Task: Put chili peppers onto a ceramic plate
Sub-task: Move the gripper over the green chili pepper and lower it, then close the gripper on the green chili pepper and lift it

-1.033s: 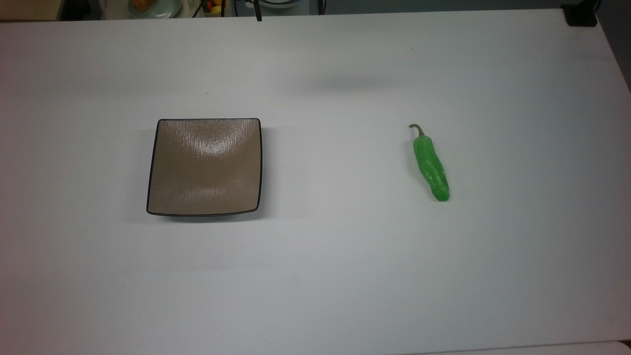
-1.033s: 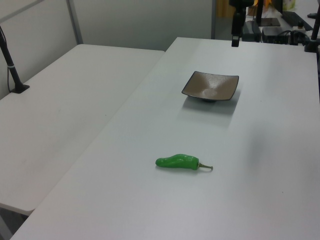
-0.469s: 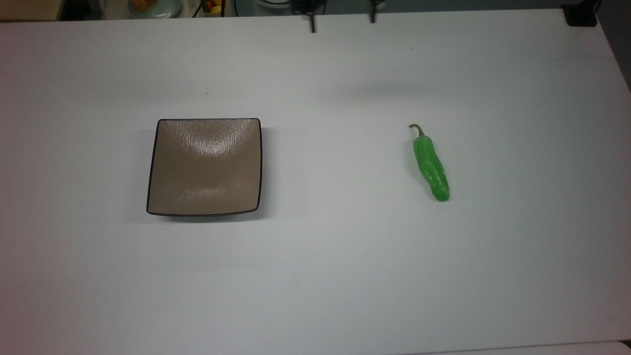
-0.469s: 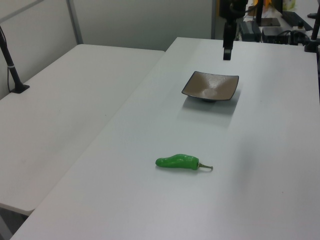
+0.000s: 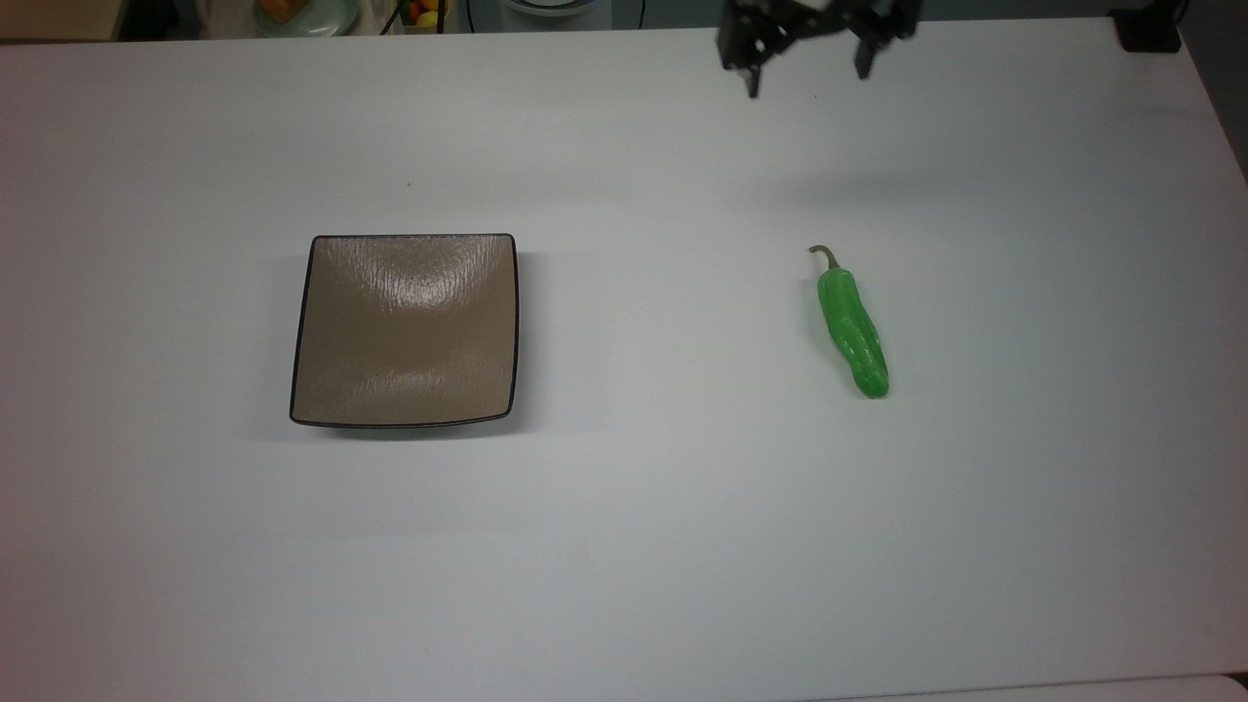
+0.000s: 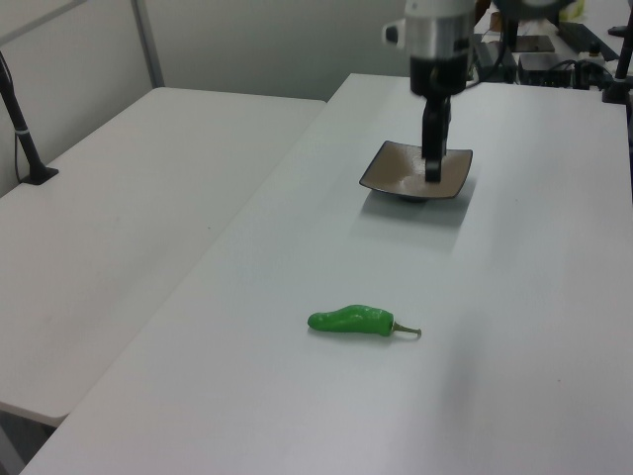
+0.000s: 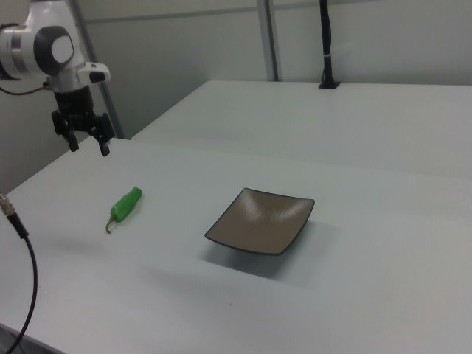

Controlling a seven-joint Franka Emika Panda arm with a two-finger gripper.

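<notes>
The big white table [image 5: 624, 546] holds a square brown plate [image 5: 405, 331]. A green pepper [image 5: 853, 327] lies flat on the table, well apart from the plate. The tool [image 5: 807, 73] hangs open above the table, holding nothing.

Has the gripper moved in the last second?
Yes: in the top view the gripper, jaws open, has shifted rightward past the square taupe-brown ceramic plate.
</notes>
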